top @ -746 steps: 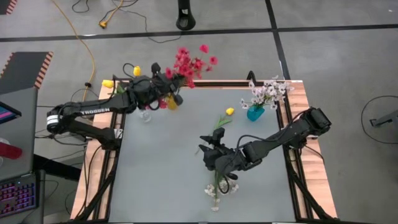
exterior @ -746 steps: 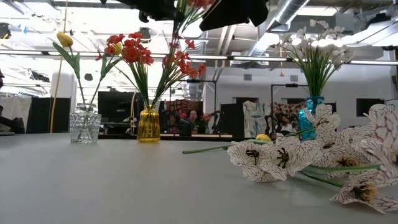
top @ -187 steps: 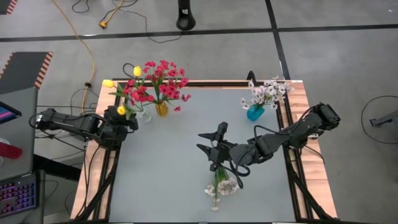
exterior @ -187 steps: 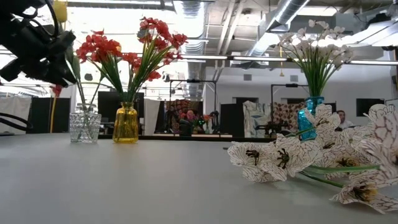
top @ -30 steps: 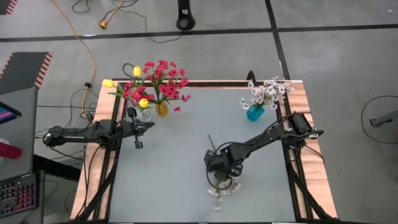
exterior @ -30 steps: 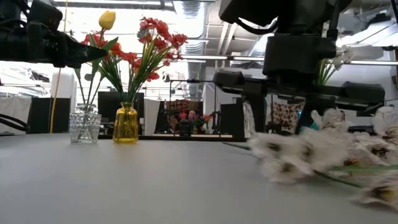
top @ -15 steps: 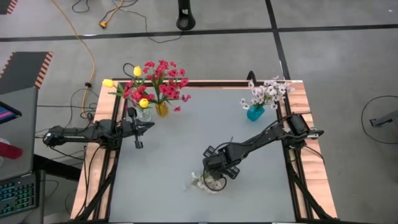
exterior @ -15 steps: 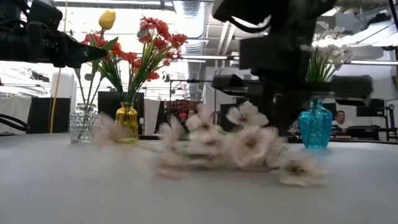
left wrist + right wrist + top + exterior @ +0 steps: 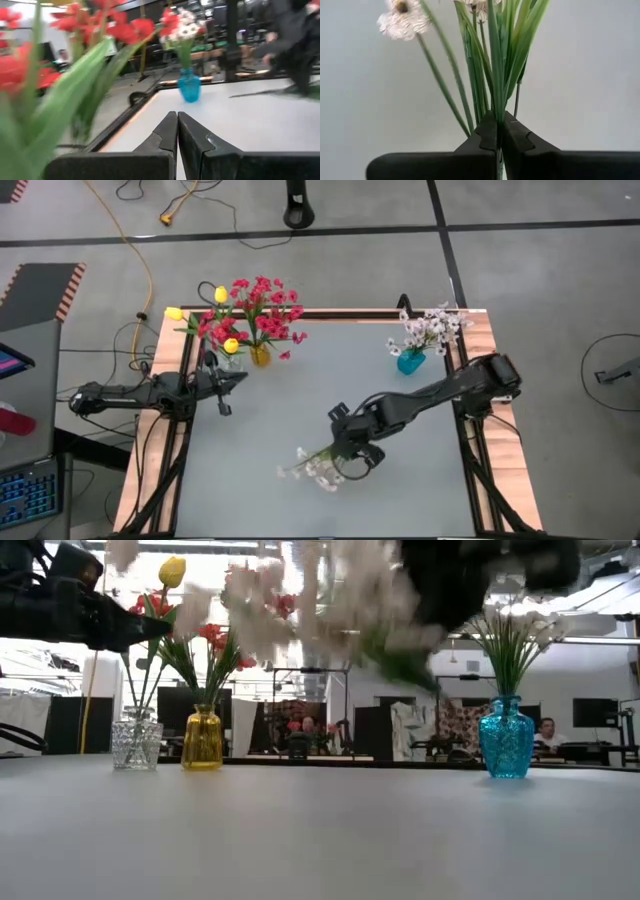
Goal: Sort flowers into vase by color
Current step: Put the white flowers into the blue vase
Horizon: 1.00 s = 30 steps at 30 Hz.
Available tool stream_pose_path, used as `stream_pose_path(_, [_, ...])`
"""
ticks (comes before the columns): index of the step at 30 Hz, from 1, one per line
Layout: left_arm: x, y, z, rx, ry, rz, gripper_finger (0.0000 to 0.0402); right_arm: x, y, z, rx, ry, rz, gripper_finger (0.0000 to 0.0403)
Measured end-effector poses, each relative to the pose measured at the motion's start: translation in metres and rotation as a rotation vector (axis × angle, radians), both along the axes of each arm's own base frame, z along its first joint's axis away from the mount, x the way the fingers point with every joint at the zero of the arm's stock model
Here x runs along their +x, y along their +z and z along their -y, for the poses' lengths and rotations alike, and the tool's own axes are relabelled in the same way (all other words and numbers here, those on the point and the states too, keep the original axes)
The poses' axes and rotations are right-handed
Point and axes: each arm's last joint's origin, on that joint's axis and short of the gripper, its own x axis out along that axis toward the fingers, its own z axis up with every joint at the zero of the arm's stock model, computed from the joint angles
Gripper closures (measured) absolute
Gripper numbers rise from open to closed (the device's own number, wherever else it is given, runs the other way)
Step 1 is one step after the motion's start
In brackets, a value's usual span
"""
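A white-blossom spray (image 9: 310, 466) with green stems hangs above the table's middle, with my right gripper (image 9: 343, 452) shut on it. Its blurred blossoms (image 9: 300, 595) show high in the low view. The blue vase (image 9: 410, 363) at the far right holds white flowers. At the far left, the yellow vase (image 9: 260, 356) holds red flowers and the clear vase (image 9: 232, 362) holds yellow tulips. My left gripper (image 9: 222, 386) waits shut near the clear vase, with nothing between its fingers (image 9: 170, 132). My right gripper pinches the spray's bundle of green stems and leaves (image 9: 498, 112) between its two fingers. The fingers slant down from the table's right side. The spray is lifted clear of the table, its blossoms (image 9: 300, 469) reaching toward the table's left.
A wooden rim (image 9: 487, 430) borders the grey table. Bare tabletop lies between the left vases and the blue vase, and along the near edge. Red blossoms and green leaves (image 9: 75, 85) stand close in front of my left gripper.
My right gripper has come down, taken hold of the white spray's stems and rolled. The spray, which lay near the table's near edge, is now lifted clear, and its blossoms have swung toward the table's left.
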Motion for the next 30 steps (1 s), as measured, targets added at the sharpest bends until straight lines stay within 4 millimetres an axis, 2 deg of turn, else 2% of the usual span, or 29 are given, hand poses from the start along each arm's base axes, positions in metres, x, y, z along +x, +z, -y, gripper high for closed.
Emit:
stream_pose_path(7, [-0.002, 0.001, -0.003, -0.038, 0.11, 0.006, 0.0401, -0.026, 0.065, 0.023, 0.093, -0.055, 0.182, 0.0366])
stream_pose_path(15, [-0.002, 0.001, -0.003, -0.029, 0.111, 0.0, 0.0401, -0.06, 0.121, 0.04, 0.147, -0.067, 0.417, 0.0373])
stream_pose_path(21, [-0.001, 0.001, -0.002, -0.037, 0.088, 0.003, 0.0401, -0.09, 0.136, 0.05, 0.181, -0.057, 0.664, 0.037])
stream_pose_path(30, [-0.001, 0.001, -0.002, -0.014, 0.085, -0.006, 0.0401, -0.144, 0.141, 0.061, 0.164, -0.278, 0.884, 0.037])
